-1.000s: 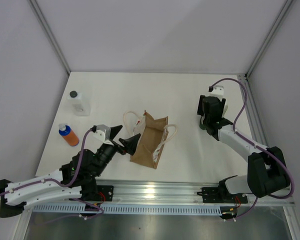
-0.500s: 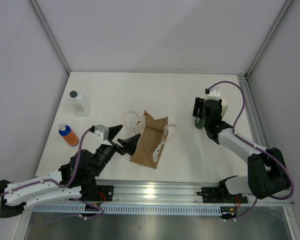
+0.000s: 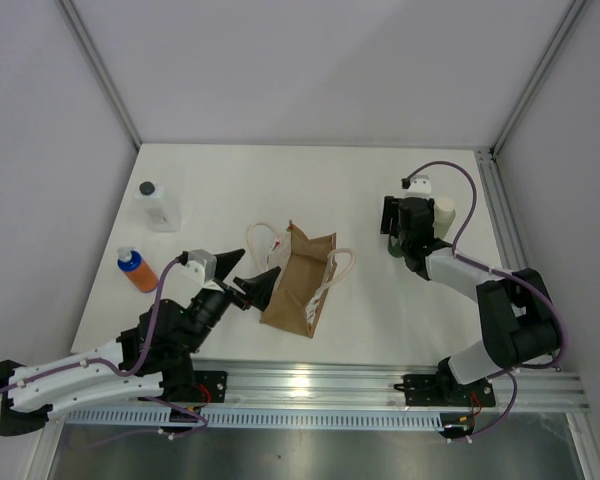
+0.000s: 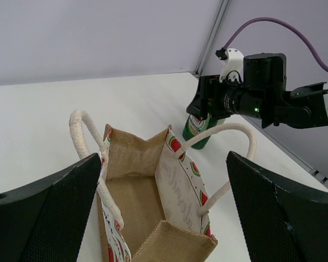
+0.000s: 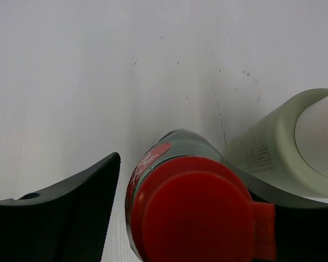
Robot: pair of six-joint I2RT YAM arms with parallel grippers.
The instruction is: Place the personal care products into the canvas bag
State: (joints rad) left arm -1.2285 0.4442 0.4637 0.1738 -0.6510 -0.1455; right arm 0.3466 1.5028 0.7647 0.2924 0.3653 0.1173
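Our left gripper (image 3: 259,266) has its jaws spread wide, with nothing in them. The bag (image 3: 298,282) lies right in front of these jaws. Our left wrist view looks straight into its open mouth; from above we can see inside too.

Our right gripper (image 3: 400,235) has one jaw on each side of the red-capped bottle (image 5: 194,218). The right wrist view shows a thin gap beside one jaw, so we cannot tell if the jaws squeeze it. From above, this bottle is almost hidden under the gripper. The left wrist view shows its body upright on the table (image 4: 44,109).

The cream-capped bottle (image 5: 279,147) is just outside the other jaw. Only the top view shows the clear bottle (image 3: 160,207) and the orange bottle (image 3: 137,270), both off to the side of the left jaws.
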